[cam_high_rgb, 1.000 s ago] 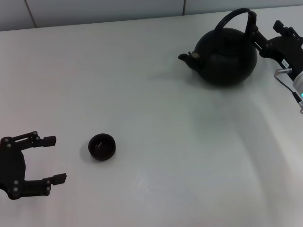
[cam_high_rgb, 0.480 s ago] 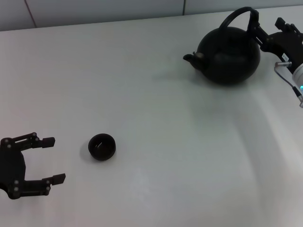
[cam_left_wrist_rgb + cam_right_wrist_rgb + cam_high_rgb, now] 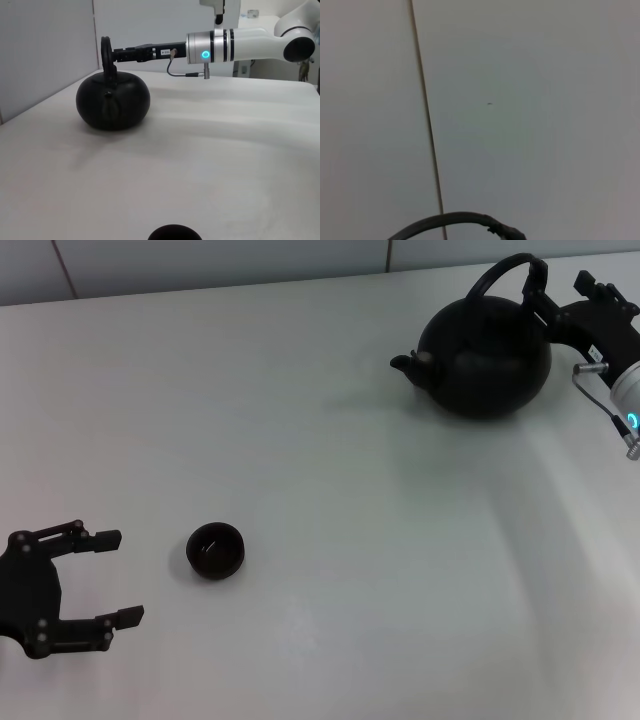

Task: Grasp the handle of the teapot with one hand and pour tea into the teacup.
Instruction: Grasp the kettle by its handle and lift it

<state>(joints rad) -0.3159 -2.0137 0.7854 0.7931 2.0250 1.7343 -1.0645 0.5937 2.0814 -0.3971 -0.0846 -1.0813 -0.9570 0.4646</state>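
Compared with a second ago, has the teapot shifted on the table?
Yes. The teapot, with the right hand at its handle, has moved slightly toward the robot's right, farther from the unmoved teacup.

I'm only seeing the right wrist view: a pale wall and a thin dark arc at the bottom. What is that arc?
Observer: It's the handle of a black teapot; the right end effector is at that handle.
Operator: Is there a cup anywhere?
Observer: Yes, a small dark teacup sits on the table, far from the teapot, towards the robot's left.
Operator: What's the other arm doing?
Observer: The left end effector rests open beside the teacup, not touching it.
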